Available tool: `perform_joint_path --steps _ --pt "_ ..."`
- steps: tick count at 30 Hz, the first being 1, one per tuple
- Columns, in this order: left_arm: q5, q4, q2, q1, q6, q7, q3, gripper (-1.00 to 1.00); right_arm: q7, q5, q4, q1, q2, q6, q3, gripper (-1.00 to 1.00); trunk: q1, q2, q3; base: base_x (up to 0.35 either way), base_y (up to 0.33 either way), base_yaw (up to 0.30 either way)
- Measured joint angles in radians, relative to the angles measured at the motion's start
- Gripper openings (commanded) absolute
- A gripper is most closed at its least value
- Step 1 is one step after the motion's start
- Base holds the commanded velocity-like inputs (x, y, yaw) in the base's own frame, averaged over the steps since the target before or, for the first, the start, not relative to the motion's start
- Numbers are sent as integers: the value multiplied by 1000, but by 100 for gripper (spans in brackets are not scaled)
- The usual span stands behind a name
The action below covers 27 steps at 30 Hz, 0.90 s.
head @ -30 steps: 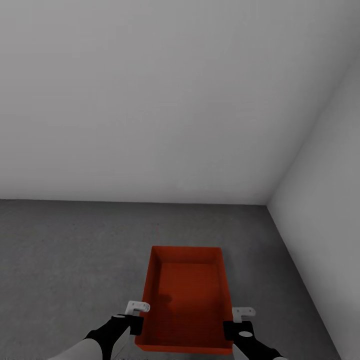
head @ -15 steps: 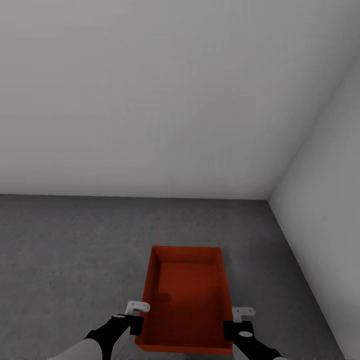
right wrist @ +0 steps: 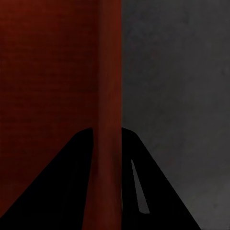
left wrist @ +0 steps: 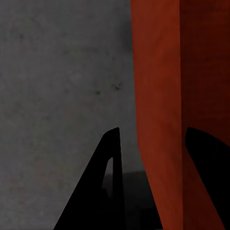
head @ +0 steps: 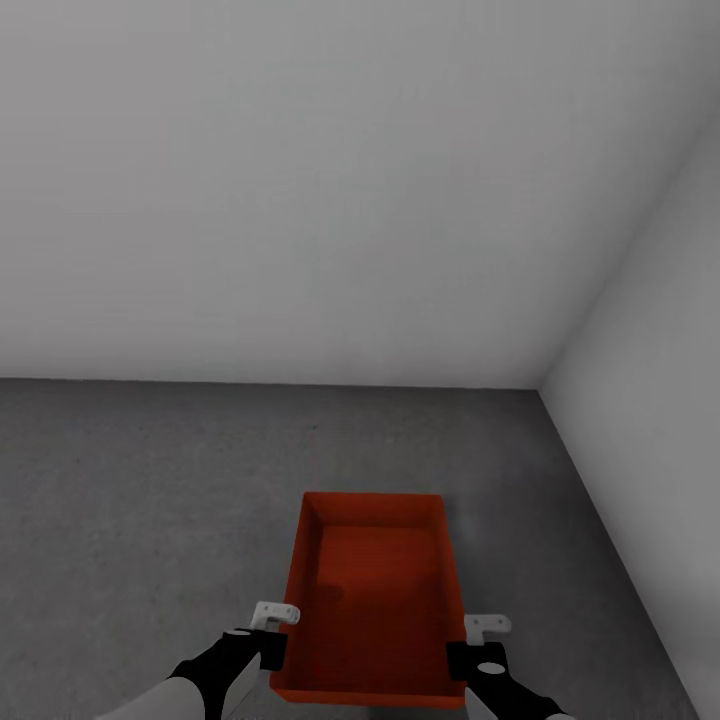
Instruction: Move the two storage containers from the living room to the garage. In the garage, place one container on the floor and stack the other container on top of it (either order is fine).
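A two-armed robot holds one orange-red storage container (head: 372,600) by its long side walls in a bare grey room, the box carried level in front of it and open at the top. Nearest the camera, the left gripper (head: 272,630) sits at the container's left wall close to the near corner, and the right gripper (head: 478,640) sits at the right wall opposite it, each black wrist ending in a pale bracket. In the left wrist view the left gripper (left wrist: 153,182) straddles the thin wall (left wrist: 158,120), one dark finger (left wrist: 103,191) outside it and the other (left wrist: 208,177) inside the box, with a gap between the outer finger and the wall. In the right wrist view the right gripper (right wrist: 108,191) straddles the wall too, but with its fingers (right wrist: 62,191) pressed close on either side of the upright wall (right wrist: 109,96), clamped on it. The container's inside is plain, its far end pointing away from the robot toward the back wall. Beneath and around it spreads the floor (head: 150,500), dark grey rough concrete, which also shows past the box in both wrist views. Whether the box's base touches that floor cannot be told. Beyond, a pale grey back wall (head: 300,200) meets a second pale wall (head: 660,400) at a corner to the robot's right
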State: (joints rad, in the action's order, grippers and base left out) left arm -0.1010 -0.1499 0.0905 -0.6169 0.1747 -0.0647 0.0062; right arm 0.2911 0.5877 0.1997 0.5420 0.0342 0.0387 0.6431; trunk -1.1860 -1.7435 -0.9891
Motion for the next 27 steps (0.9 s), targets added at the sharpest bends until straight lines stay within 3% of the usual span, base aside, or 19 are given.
perform_joint_path --steps 18,27 --pt "0 -1 0 0 0 0 0 -100 0 -1 0 0 0 0 -2 -100 -69 -126 -85 0 0 0" --pt "1 -4 -1 0 0 -1 0 -100 0 -4 1 0 0 0 -6 -100 -69 -126 -96 0 0 0"
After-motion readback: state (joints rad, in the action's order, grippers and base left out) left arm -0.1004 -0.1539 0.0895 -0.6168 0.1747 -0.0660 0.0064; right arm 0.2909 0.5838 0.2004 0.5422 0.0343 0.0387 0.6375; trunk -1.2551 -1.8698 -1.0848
